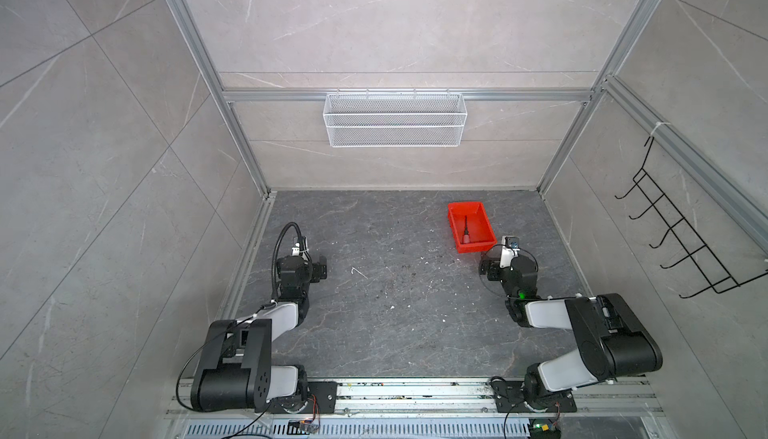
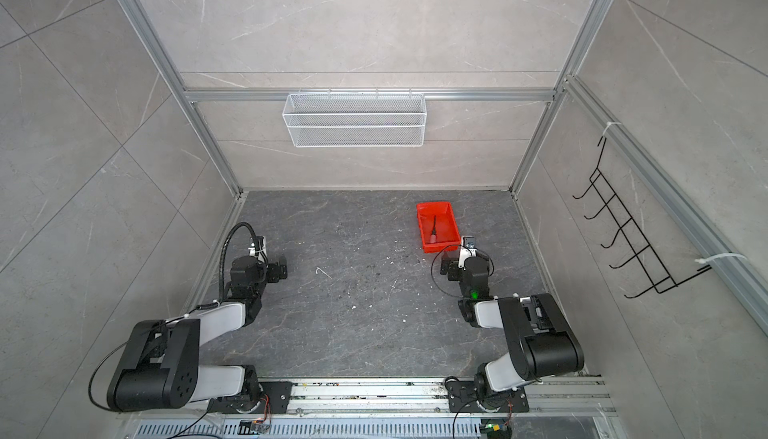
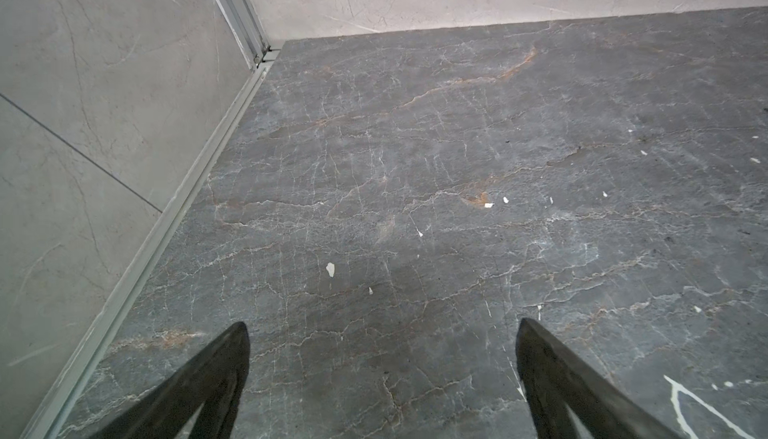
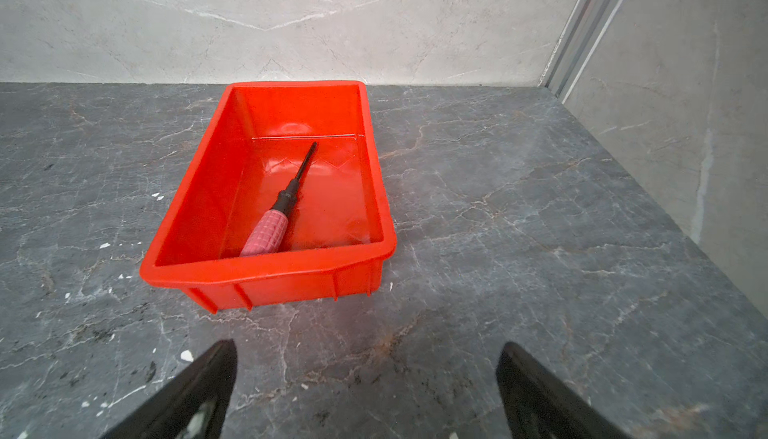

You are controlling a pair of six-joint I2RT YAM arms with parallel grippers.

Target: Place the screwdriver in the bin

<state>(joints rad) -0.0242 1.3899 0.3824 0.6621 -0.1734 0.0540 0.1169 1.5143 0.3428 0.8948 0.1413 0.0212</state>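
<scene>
Now the pink-handled, black-shafted screwdriver lies in the bin; left pincer, right pincer spread.

Dark stone tabletop, red bin atop

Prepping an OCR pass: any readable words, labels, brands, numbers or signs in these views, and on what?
None can be read.
The bin: plain red walls, no print showing.
The screwdriver: gridded handle, no marking showing.
The circuit board at the front rail: too small to tell whether it bears any print.
</scene>
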